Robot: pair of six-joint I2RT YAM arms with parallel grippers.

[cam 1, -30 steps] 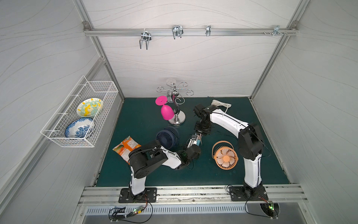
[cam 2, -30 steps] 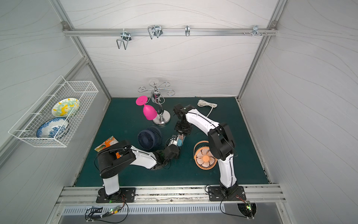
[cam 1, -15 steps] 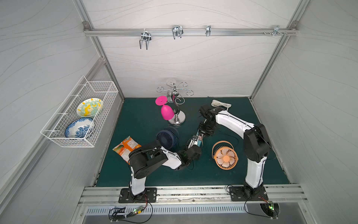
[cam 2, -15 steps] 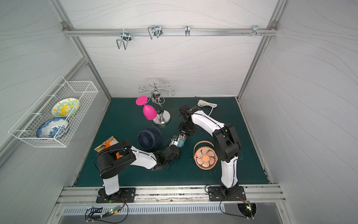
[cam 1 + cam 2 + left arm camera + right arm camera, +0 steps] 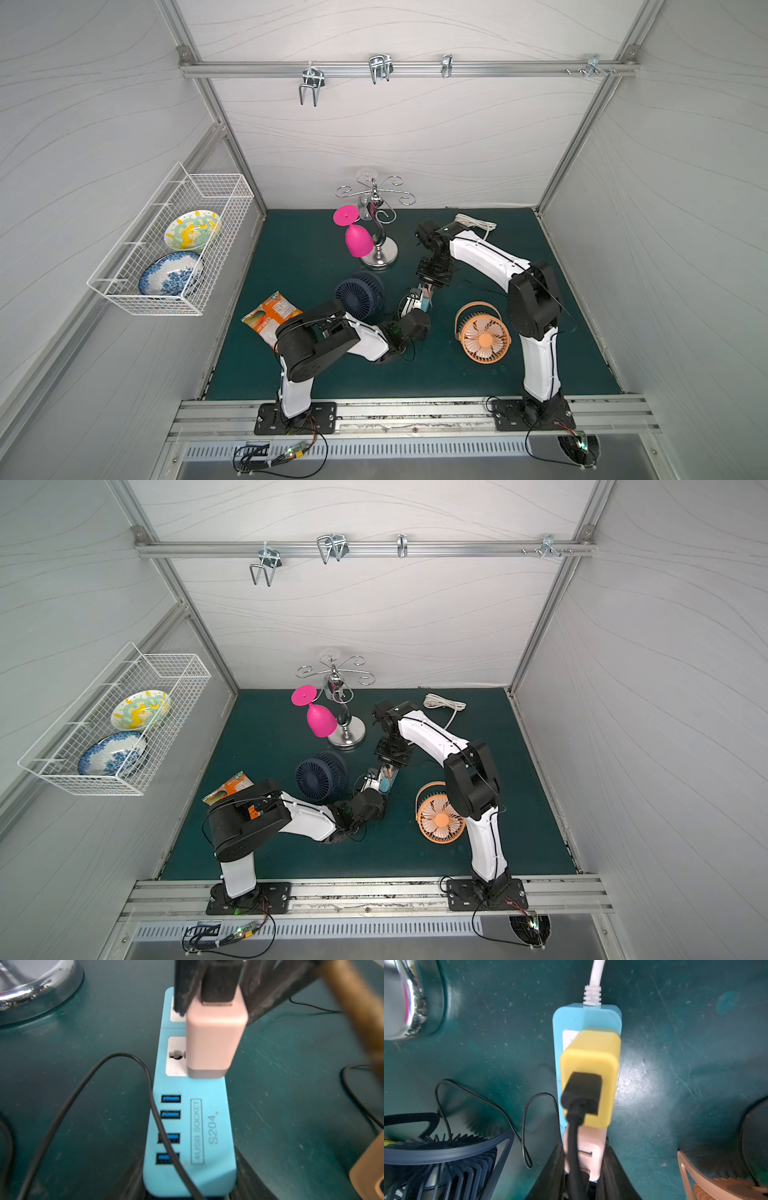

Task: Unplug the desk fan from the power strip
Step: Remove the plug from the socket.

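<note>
- the left jaws were pinching the usb end of the power strip [image 5: 207, 1126], which lay flat on the counter [image 5: 291, 249];
- the right jaws were pinching the pink plug [image 5: 214, 1043]; it sat in the socket next to the usb ports;
- the desk fan [image 5: 359, 295] stood on the counter, near the strip

Enclosure: white wave-textured wall panels [image 5: 395, 137] on three sides, aluminium corner posts [image 5: 584, 137], aluminium rail [image 5: 498, 70] across the back wall carrying metal hooks [image 5: 311, 85], white wire basket [image 5: 145, 304] on the left wall, bench topped with dark green mat [image 5: 299, 241], evenly lit.
</note>
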